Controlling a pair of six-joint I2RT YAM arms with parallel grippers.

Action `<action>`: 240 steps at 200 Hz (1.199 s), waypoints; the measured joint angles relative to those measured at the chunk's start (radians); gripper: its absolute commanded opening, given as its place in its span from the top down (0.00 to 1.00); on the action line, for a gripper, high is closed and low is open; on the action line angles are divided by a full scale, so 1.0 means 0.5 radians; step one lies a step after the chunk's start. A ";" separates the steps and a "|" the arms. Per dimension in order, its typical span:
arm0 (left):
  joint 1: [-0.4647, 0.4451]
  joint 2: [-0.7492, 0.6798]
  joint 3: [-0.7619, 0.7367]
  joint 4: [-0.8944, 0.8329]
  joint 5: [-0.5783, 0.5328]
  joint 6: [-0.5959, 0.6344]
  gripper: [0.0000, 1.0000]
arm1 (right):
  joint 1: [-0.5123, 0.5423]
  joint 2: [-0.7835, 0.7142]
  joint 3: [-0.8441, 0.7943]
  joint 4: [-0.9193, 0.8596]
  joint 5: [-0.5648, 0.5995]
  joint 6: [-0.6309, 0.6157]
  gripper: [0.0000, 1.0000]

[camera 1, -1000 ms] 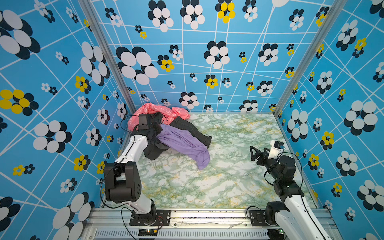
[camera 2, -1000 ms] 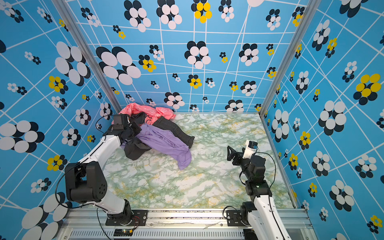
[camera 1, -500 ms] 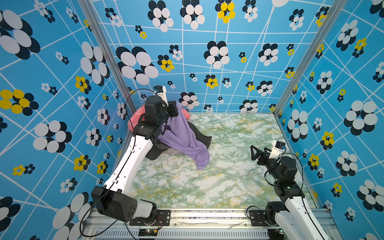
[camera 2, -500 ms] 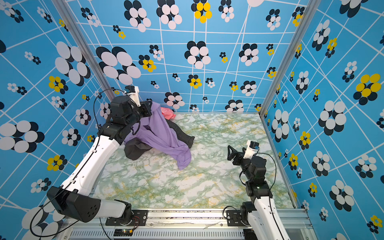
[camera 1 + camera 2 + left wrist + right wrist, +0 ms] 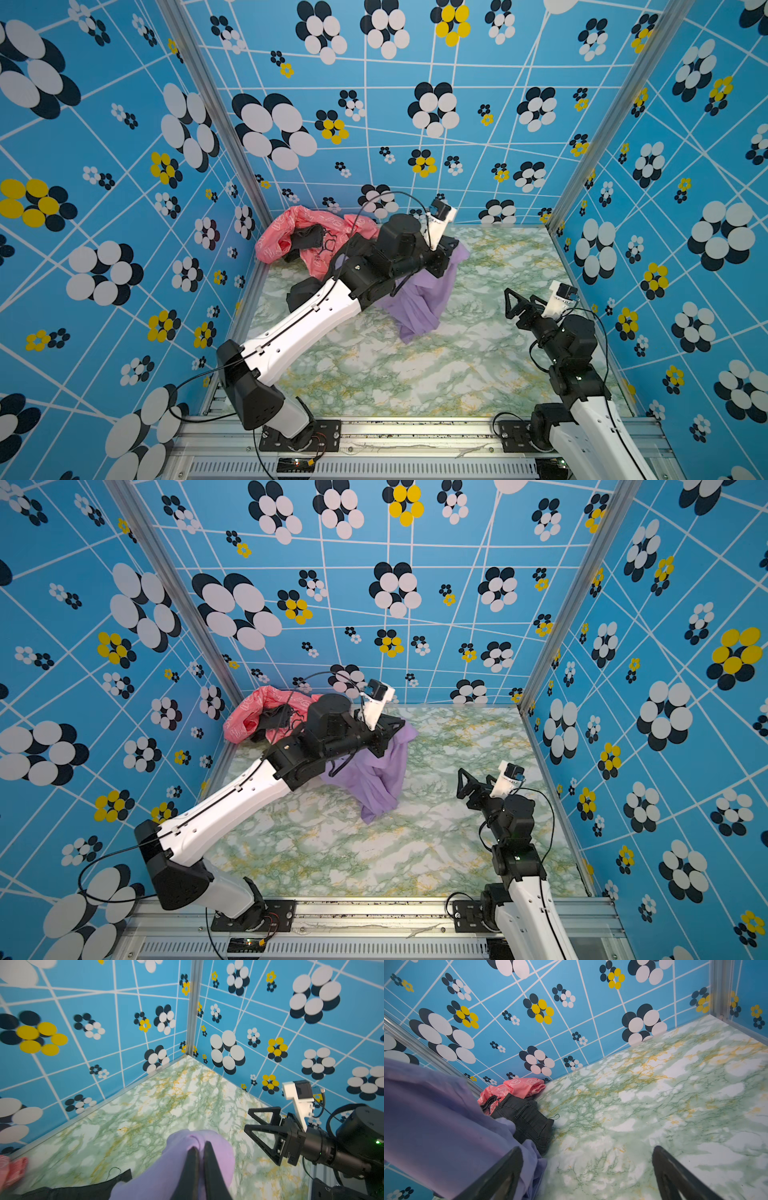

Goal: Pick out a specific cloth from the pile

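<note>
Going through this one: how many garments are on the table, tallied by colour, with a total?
Lilac cloth: 1
Coral-pink printed cloth: 1
Dark grey-black jeans: 1
Total: 3

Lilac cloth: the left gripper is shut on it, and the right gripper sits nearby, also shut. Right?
Not quite. The left gripper is shut on the lilac cloth, but the right gripper is open, jaws wide apart and empty; the right wrist view shows it.
</note>
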 measured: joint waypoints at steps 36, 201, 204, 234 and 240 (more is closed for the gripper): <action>-0.193 0.230 -0.123 -0.139 -0.074 0.049 0.40 | 0.000 -0.086 0.014 -0.004 0.039 -0.002 0.01; 0.423 -1.212 -1.690 0.100 -0.781 -0.354 0.01 | 0.847 0.954 0.850 -0.325 -0.053 -0.327 0.01; 0.430 -1.225 -1.700 0.096 -0.783 -0.357 0.01 | 0.872 0.992 0.880 -0.347 -0.040 -0.339 0.01; 0.454 -1.305 -1.733 0.079 -0.790 -0.371 0.01 | 1.136 1.435 1.209 -0.575 0.091 -0.499 0.02; 0.454 -1.316 -1.737 0.077 -0.791 -0.371 0.01 | 1.179 1.525 1.272 -0.622 0.121 -0.523 0.03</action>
